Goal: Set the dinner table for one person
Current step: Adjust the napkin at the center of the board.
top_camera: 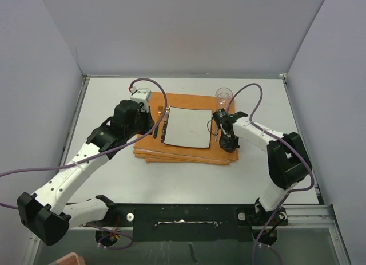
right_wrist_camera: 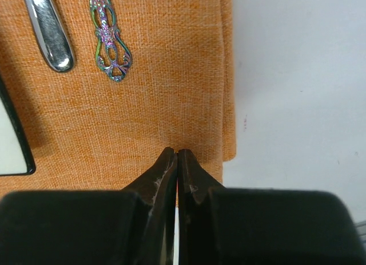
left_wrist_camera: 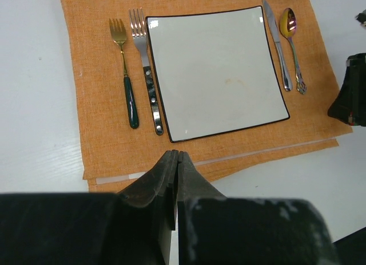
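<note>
An orange cloth mat lies on the dinner table, with a square white plate on it. Left of the plate lie a gold fork with a green handle and a silver fork. On the plate's right are a knife and an iridescent spoon. A clear glass stands at the mat's far right corner. My left gripper hangs shut and empty above the mat's near edge. My right gripper is shut and empty over the mat's near right part, below the spoon handle.
Grey walls close the table in on three sides. Bare tabletop lies right of the mat and in front of it. The right arm shows at the right edge of the left wrist view.
</note>
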Robot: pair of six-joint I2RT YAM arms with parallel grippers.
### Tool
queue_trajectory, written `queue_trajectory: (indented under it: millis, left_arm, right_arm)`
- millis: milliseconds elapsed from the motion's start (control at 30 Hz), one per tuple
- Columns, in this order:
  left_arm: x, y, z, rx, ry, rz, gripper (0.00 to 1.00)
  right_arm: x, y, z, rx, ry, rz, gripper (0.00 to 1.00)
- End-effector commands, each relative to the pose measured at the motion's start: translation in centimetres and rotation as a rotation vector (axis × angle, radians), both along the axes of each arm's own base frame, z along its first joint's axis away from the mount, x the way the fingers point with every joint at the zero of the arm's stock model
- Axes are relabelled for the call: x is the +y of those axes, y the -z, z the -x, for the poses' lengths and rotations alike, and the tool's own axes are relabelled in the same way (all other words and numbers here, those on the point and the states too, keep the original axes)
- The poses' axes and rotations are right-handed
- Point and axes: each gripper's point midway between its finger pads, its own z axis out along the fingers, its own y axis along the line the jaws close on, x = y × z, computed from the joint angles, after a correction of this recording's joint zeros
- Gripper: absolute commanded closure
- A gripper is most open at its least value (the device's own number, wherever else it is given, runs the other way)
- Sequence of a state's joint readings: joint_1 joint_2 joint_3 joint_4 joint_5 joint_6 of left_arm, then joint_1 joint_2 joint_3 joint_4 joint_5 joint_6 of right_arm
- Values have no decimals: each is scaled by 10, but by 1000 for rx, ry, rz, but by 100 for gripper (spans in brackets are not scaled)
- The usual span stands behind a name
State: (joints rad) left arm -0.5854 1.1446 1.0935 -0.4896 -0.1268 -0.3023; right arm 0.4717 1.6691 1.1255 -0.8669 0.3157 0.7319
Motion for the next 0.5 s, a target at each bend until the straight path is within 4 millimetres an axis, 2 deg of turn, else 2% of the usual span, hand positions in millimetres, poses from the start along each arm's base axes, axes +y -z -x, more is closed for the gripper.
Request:
queue_trajectory:
  millis: [0,167,467]
  left_arm:
    - [5,-41,1,-97,-8,48,100]
    - [10,-50,3,-118,-18,49,100]
    - [19,-63,6,-151,-38,32,100]
  right_arm:
    - [11,6,-10,-12,14,-14,100]
    - [10,20,-10,28,18,11,100]
    - [6,29,-19,45,38,29,100]
